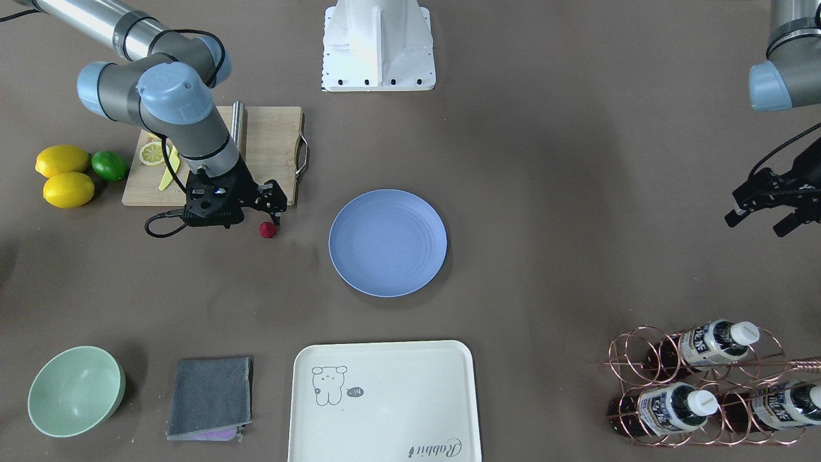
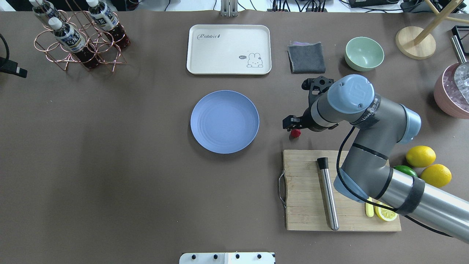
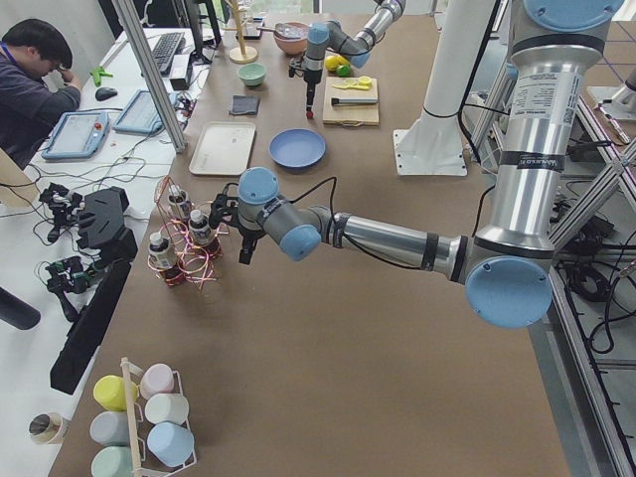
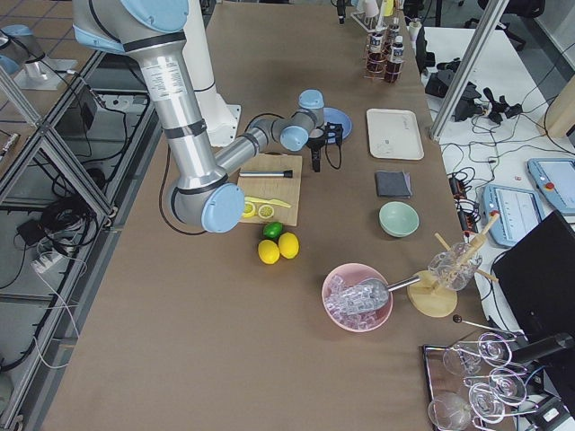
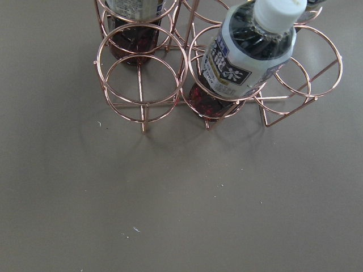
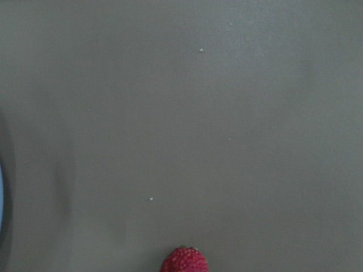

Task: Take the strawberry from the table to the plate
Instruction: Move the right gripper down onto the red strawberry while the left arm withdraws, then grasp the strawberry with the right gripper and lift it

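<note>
The strawberry [image 1: 267, 230] is seen lying on the table [image 1: 545, 160], between the wooden cutting board [image 1: 269, 147] and the blue plate [image 1: 387, 242]. It is nearer the board's corner and apart from the plate's rim. Nothing is carried on the plate.

The right gripper [image 1: 276, 215] is held low over the table, pointing down, with a fingertip just beside the berry. In the overhead view the black fingers are found directly next to the red fruit [image 2: 295, 133], on the side away from the board. The jaws are spread wide, though no fingers are shown in the right wrist view. There, only the top of the berry [image 6: 184, 260] is caught at the bottom edge, resting on bare table and not gripped.

The left gripper [image 1: 759, 223] is kept well away at the other end of the table, its two fingers held wide apart with nothing between them. In its wrist view a bottle [image 5: 247, 51] is seen, held in a copper wire rack [image 5: 143, 105].
</note>
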Available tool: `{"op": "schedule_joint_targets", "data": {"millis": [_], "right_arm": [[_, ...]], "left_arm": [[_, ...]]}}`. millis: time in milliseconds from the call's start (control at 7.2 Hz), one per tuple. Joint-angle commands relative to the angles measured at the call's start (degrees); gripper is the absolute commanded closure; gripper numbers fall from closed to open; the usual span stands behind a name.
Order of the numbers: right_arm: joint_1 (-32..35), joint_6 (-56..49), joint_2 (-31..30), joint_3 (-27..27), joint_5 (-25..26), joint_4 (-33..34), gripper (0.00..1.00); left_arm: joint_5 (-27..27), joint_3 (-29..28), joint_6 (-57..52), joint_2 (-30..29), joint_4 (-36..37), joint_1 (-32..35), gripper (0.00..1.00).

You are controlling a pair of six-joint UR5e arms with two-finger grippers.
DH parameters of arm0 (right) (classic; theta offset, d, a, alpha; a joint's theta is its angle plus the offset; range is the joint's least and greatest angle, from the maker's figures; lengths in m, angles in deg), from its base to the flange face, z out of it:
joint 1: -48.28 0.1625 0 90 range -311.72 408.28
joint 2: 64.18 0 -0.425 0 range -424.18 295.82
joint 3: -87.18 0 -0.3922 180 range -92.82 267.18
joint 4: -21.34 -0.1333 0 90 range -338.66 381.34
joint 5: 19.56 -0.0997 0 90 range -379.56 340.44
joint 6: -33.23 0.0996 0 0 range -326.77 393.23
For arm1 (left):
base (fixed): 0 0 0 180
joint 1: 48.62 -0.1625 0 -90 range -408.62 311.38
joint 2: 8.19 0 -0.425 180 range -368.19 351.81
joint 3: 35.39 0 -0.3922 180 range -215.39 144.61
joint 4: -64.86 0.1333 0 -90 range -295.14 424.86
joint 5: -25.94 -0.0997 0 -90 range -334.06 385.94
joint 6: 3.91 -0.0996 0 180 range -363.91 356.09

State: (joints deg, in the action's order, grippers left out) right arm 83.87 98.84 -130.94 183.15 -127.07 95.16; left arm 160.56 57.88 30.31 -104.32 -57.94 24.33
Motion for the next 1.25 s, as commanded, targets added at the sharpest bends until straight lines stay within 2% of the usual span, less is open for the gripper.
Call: {"op": "schedule_joint_targets", "data": {"millis": [0,139,278,417,556,833,1111], "right_arm": [[-1.92,0.66,1.81,-3.51,2.39,-0.44,0.05],[-2.28,0.57,1.72,-3.6,2.57,-0.44,0.11],[-2.8,0.57,1.72,-3.51,3.7,-0.44,0.38],[-2.89,0.49,1.64,-3.25,3.54,-0.35,0.88],[-2.98,-0.21,1.37,-2.64,3.36,-0.18,1.0],[-2.03,-0.39,1.98,-0.02,2.75,1.83,1.0],[-1.31,0.22,9.5,0.71,2.39,10.59,1.0]], "left_arm": [[0.04,0.15,-0.03,0.59,-0.15,0.09,0.02],[-0.05,0.07,-0.03,0.59,-0.15,0.09,0.02],[-0.14,0.07,-0.03,0.59,-0.15,0.09,0.02],[-0.23,0.07,-0.03,0.59,-0.07,0.35,0.02],[-0.23,0.07,-0.03,0.59,-0.07,0.35,0.02],[-0.23,-0.02,-0.03,0.59,-0.07,0.44,0.02],[-0.05,-0.11,-0.03,0.77,-0.15,0.44,0.02]]}}
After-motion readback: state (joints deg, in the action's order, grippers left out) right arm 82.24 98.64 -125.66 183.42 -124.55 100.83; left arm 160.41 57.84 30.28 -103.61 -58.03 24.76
